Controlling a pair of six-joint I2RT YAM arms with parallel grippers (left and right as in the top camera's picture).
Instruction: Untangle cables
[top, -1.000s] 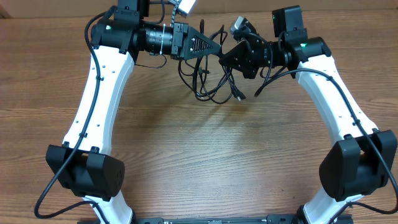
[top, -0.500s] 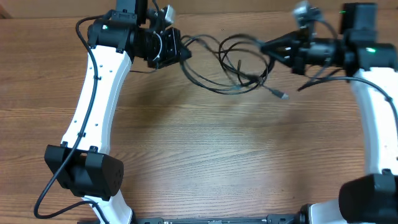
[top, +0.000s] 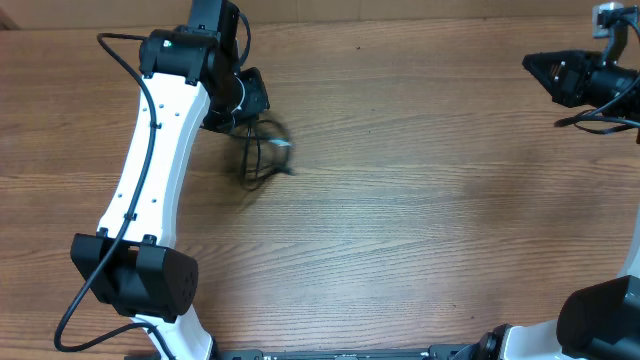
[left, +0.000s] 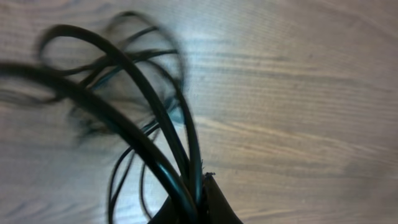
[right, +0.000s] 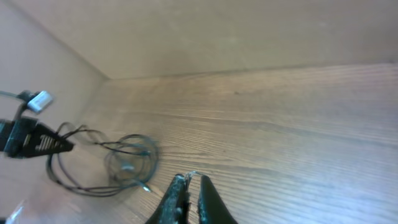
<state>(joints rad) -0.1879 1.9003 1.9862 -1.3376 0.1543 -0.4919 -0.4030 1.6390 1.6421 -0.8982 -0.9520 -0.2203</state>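
1. Pinching the cables (left: 186, 180) in the left jaws, low in the left wrist view, with several black loops fanning up from the grip, all blurred.
2. Pressed nearly together on the other side, with nothing seen between the right jaws; still moving at the far right edge of the overhead view, well apart from the bundle.
3. Hanging in one bunch under the left jaws, above or just touching the worktop (top: 420, 250); too smeared to tell which, though a pale connector shows.
4. By the look of it, partway through a pull-apart: whole tangle on one side, not yet separated.
5. Next, most likely: laying the bunch flat, then bringing the right jaws back for one free end, which calls for a settled bundle first.
6. No brand, label or writing readable anywhere; only a pale connector (right: 38, 99), blank at this size.
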